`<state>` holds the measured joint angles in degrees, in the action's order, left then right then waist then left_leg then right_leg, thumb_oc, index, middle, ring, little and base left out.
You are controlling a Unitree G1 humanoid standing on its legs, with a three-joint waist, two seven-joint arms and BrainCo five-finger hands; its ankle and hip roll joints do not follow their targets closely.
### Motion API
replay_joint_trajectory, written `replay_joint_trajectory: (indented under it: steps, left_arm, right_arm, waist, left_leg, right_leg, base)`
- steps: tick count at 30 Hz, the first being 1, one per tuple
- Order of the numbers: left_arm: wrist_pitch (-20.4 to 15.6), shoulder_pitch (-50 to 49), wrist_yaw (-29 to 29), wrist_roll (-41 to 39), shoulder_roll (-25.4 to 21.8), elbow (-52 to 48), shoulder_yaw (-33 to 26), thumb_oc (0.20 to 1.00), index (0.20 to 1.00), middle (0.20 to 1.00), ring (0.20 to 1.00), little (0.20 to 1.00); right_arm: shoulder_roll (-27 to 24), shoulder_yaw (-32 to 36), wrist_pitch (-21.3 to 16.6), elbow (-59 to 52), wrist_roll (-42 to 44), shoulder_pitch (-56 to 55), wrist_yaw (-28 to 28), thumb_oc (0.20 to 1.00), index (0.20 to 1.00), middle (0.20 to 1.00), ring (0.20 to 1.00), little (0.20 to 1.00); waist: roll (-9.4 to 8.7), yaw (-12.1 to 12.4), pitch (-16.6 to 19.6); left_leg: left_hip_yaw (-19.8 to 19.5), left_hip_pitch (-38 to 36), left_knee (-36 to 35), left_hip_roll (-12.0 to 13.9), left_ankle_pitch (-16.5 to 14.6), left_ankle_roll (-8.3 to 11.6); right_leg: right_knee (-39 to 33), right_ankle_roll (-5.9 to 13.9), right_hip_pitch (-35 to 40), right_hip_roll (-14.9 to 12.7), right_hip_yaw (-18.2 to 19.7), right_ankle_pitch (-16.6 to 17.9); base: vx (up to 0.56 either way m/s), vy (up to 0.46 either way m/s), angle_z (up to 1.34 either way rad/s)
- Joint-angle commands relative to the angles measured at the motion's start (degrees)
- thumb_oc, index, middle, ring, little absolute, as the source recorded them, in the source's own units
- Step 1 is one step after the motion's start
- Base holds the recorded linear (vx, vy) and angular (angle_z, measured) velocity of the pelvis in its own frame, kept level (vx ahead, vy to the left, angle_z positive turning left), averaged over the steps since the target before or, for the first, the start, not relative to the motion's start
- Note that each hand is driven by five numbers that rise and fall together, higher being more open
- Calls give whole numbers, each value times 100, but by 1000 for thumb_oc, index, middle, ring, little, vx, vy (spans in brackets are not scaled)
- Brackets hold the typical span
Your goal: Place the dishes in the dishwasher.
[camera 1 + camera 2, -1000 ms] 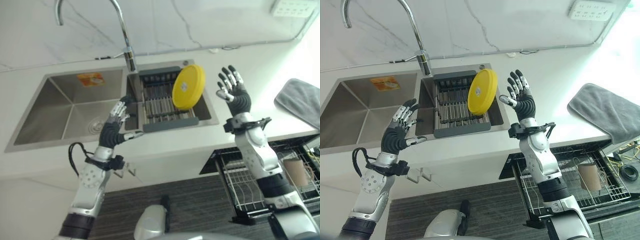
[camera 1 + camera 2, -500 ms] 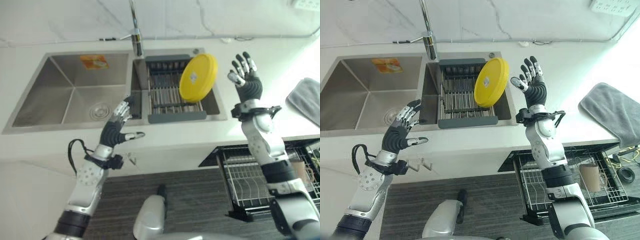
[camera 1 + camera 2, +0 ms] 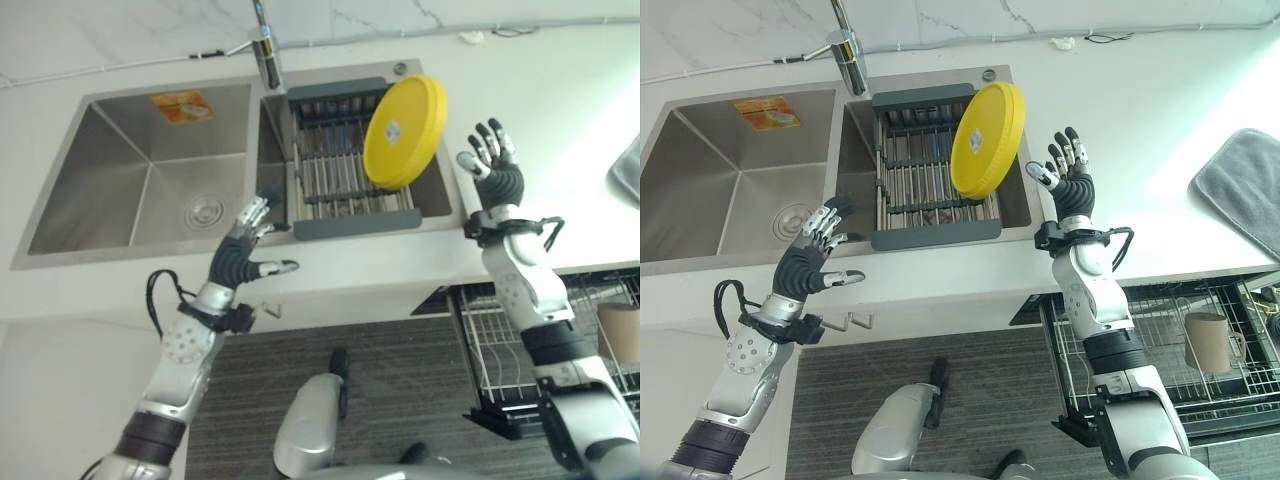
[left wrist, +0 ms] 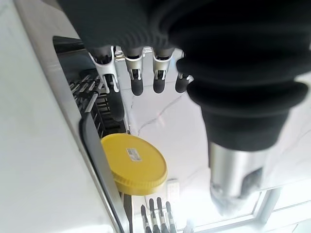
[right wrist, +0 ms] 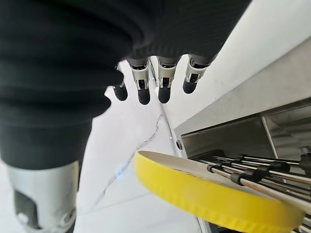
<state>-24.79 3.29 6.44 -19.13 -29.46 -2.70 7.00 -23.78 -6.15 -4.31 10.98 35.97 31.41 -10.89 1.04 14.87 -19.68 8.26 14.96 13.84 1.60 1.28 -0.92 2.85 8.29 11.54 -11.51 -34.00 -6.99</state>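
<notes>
A yellow plate (image 3: pixel 404 133) stands on edge, leaning in the dark dish rack (image 3: pixel 345 223) set in the right basin of the sink; it also shows as the yellow plate (image 4: pixel 134 165) in the left wrist view and the yellow plate (image 5: pixel 209 194) in the right wrist view. My right hand (image 3: pixel 492 170) is raised over the counter just right of the plate, fingers straight, holding nothing. My left hand (image 3: pixel 244 252) hovers at the sink's front edge, left of the rack, fingers spread and empty. The dishwasher's wire rack (image 3: pixel 1160 350) is pulled out below the counter at the right.
A steel left basin (image 3: pixel 150 190) with a drain lies beside the rack, with the faucet (image 3: pixel 265 45) behind. A beige cup (image 3: pixel 1206 342) sits in the dishwasher rack. A grey cloth (image 3: pixel 1240 190) lies on the counter at the far right.
The camera has shifted, so the whole scene sits differently. Both hands remain raised with fingers spread; the plate still leans in the rack.
</notes>
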Motion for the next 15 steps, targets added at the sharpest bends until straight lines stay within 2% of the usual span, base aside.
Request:
replay_joint_trajectory:
  steps: [1,15]
  left_arm:
    - [-324,100,-100,-156,-158,-247,121,1000,1000,1000,1000,1000]
    - [-311,-54,-97,-152,-182,-293,46,1000,1000,1000,1000,1000]
  right_arm:
    - [-113,-33,-343,-123,-139,401,118,1000,1000,1000,1000,1000]
    - [-130,-191,-186,-329,-444,367,356,1000,1000,1000,1000,1000]
  waist:
    - [76,109,247]
    - [58,128,167]
  left_leg:
    - [270,-371,-490,397,-49,443]
    - [340,-296,-489,397,-14,453]
  right_leg:
    - [685,-347,-406,12,108,-237]
    - [682,-337,-402,-27,63,-201]
  base:
    - [-5,32,0]
    - [1,2,0]
